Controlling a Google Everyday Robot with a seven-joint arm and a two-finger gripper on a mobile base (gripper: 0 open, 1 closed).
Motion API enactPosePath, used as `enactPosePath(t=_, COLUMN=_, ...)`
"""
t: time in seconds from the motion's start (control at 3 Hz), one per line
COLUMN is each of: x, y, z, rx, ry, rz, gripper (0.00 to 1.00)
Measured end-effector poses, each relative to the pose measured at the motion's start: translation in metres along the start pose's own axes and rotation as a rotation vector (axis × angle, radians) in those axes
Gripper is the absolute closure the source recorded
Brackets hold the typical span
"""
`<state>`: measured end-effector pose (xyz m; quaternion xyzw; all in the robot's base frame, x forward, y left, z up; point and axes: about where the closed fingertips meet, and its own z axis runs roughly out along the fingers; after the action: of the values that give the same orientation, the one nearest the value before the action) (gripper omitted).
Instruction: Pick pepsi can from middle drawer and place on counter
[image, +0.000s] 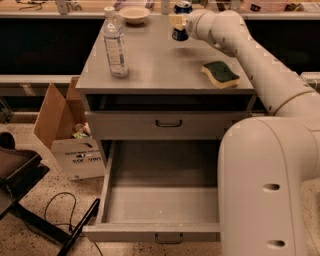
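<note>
The pepsi can (180, 34) is dark blue with a silver top and is held upright above the far edge of the counter (160, 62). My gripper (176, 21) is at that far edge, shut around the can's middle, with the arm reaching in from the right. The can's base does not touch the counter. The middle drawer (160, 205) is pulled wide open below, and the part I can see holds nothing. Its front panel handle (168, 239) is at the bottom. My arm's large white body hides the drawer's right side.
A clear water bottle (115, 42) stands at the counter's left, a green-and-yellow sponge (220, 72) lies at its right, and a bowl (134, 14) sits behind. The upper drawer front (168, 123) is closed. A cardboard box (65, 135), a black stand (15, 175) and a cable are on the floor at left.
</note>
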<state>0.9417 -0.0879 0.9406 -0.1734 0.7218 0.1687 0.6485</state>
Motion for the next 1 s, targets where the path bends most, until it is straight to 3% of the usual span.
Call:
enactPosePath(t=0.67, x=0.047, y=-0.029, z=0.022, rx=0.057, ry=0.063, rz=0.106, gripper=1.0)
enactPosePath(t=1.0, x=0.048, y=-0.031, z=0.022, rx=0.061, ry=0.065, rz=0.109, gripper=0.81)
